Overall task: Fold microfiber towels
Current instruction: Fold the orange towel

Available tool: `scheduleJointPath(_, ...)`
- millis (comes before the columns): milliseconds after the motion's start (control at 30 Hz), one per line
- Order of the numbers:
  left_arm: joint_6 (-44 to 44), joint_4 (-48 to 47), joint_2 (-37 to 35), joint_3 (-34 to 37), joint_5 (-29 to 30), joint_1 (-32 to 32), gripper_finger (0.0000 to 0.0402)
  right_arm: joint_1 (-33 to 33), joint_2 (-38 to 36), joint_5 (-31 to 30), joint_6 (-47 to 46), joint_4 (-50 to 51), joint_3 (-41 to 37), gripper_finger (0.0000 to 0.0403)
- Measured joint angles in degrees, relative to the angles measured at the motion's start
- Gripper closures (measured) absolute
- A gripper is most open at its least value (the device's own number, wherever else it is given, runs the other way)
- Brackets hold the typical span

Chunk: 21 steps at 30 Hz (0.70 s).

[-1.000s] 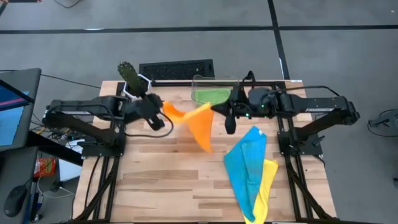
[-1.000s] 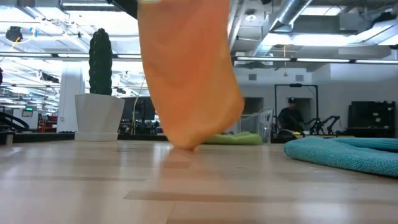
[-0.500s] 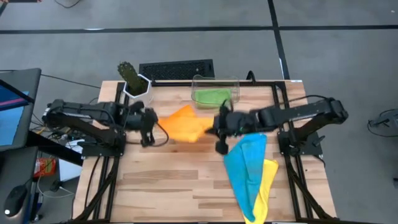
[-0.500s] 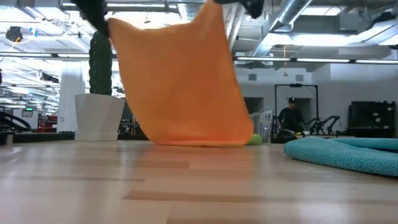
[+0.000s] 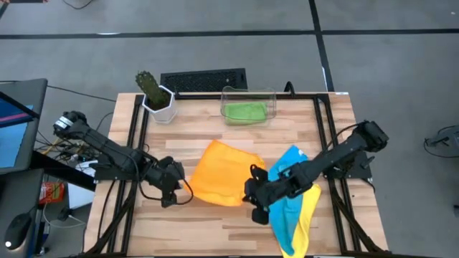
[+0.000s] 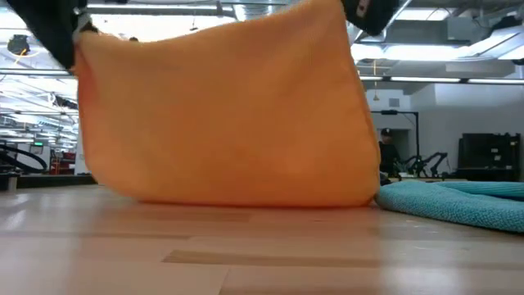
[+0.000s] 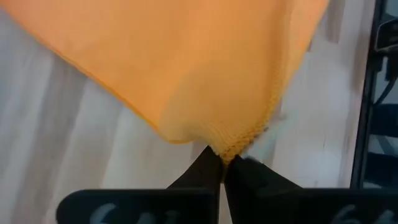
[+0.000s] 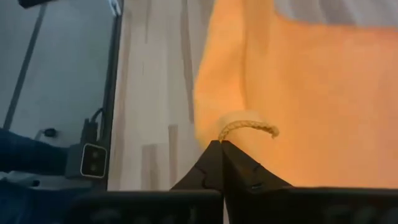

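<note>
Here, orange towel (image 5: 219, 174) stretched crosswise between left gripper (image 5: 174, 188) and right gripper (image 5: 256, 195), each pinching a corner.

Honestly can't read anything here, no labels, brands, numbers or signs. Left wrist view has some pale marks on the gripper (image 7: 222, 163) body, too blurry to make out.
</note>
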State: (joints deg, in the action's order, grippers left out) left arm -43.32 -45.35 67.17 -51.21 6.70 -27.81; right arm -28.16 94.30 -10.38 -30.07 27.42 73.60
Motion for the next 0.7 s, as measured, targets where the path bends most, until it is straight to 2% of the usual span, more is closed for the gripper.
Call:
scheduleJointPath(133,-3.1,0.3,0.0,2.1,0.2,-1.2,0.0401,-1.3,2.6,0.0,-4.2,-0.4,0.0,0.037)
scheduleJointPath(433,-2.5,7.5,0.6,4.8,3.1,-1.2,0.0401,-3.0,6.2,-0.2,-10.9,1.1,-0.1,0.0383)
scheduleJointPath(700,-3.1,12.9,4.0,4.9,2.1,-1.8,0.0401,-4.6,7.2,1.1,-13.2,0.0,0.0,0.0321)
